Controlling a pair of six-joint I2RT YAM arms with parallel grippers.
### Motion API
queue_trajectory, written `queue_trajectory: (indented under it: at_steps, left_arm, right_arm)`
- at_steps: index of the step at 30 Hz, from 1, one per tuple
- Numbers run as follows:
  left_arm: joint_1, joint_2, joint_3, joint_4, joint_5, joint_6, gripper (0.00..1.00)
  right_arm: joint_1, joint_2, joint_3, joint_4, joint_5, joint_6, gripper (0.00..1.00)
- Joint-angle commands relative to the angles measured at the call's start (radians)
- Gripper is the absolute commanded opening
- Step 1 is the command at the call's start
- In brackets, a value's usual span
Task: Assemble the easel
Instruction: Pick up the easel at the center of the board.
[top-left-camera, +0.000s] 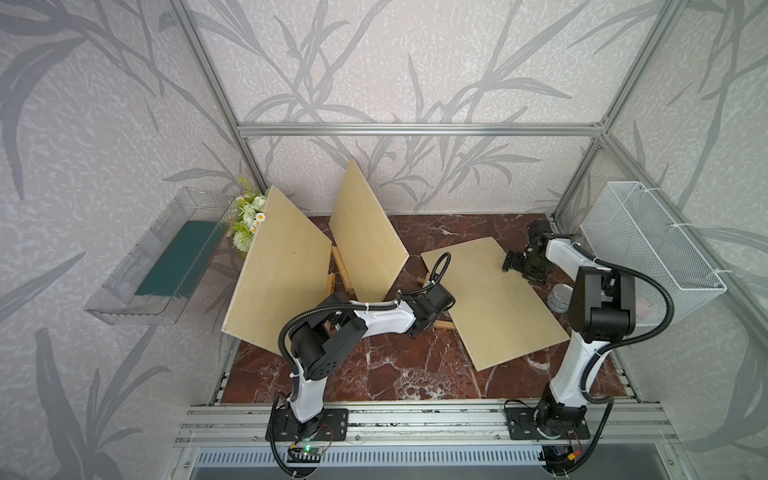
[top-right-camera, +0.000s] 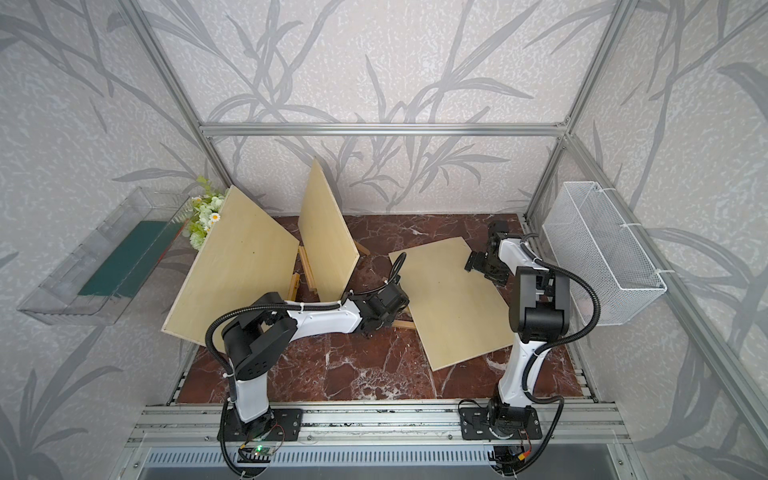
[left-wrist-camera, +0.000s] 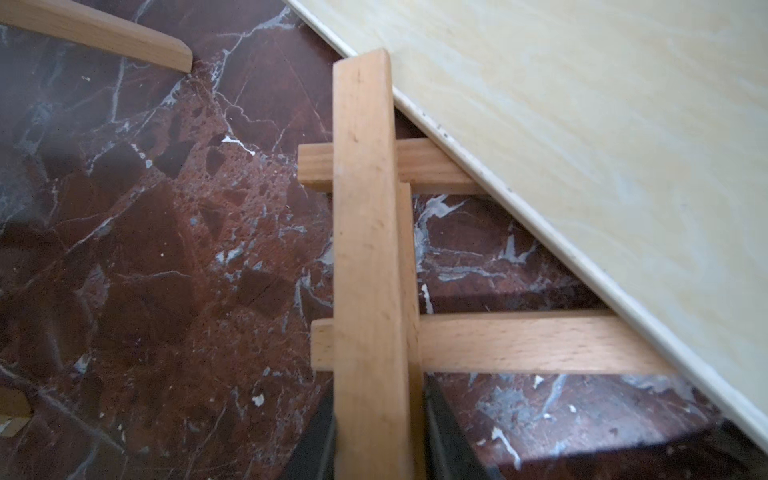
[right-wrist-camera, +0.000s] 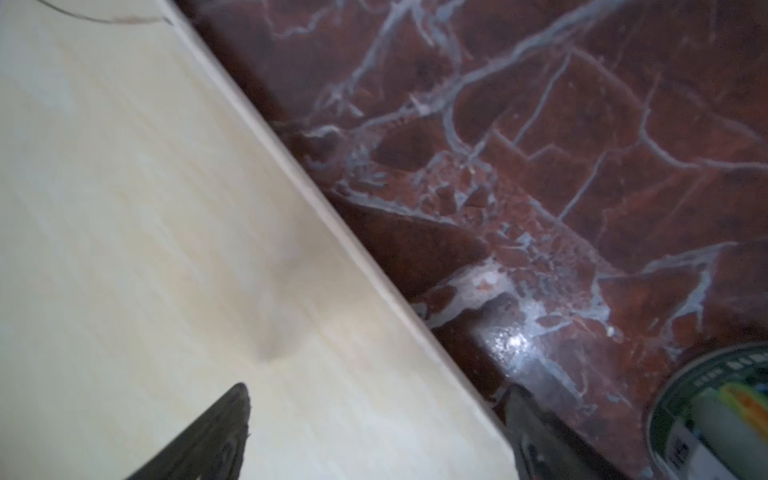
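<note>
In the left wrist view, a light-wood easel (left-wrist-camera: 365, 257) lies on the marble table, its two cross slats running under the edge of a flat plywood board (left-wrist-camera: 602, 124). My left gripper (left-wrist-camera: 378, 436) is shut on the easel's long bar, one dark finger pressed on each side. In both top views, that gripper (top-left-camera: 419, 328) sits at the flat board's (top-left-camera: 494, 299) left edge, mostly hidden by its wrist. My right gripper (top-left-camera: 509, 262) hovers open over the board's far right edge; its fingers (right-wrist-camera: 216, 432) straddle that edge (right-wrist-camera: 340, 232) with nothing between them.
Another board (top-left-camera: 278, 274) leans at the left, and a third (top-left-camera: 365, 237) stands on more easel sticks (top-left-camera: 341, 266). A loose wooden leg (left-wrist-camera: 95, 29) lies nearby. A tin (right-wrist-camera: 715, 415) sits beside the right arm. There are flowers (top-left-camera: 249, 216), a clear bin (top-left-camera: 166, 257) and a wire basket (top-left-camera: 648, 249).
</note>
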Motion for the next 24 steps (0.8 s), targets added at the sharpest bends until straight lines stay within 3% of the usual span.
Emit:
queue_trajectory:
  at_steps: [1, 5, 15, 24]
  left_arm:
    - [-0.003, 0.018, -0.027, -0.069, -0.025, 0.044, 0.00]
    - [0.001, 0.001, -0.046, -0.040, -0.009, 0.024, 0.00]
    - [0.017, -0.015, -0.039, -0.028, 0.081, 0.002, 0.00]
    - [0.039, -0.013, -0.032, -0.019, 0.102, -0.021, 0.00]
  right_arm:
    - [-0.013, -0.017, -0.050, -0.004, 0.006, 0.010, 0.94]
    - [-0.013, -0.026, -0.084, -0.011, 0.018, 0.004, 0.94]
    - [0.002, -0.187, -0.291, 0.066, -0.145, 0.136, 0.92]
    - [0.102, -0.328, -0.361, 0.071, -0.241, 0.224, 0.91]
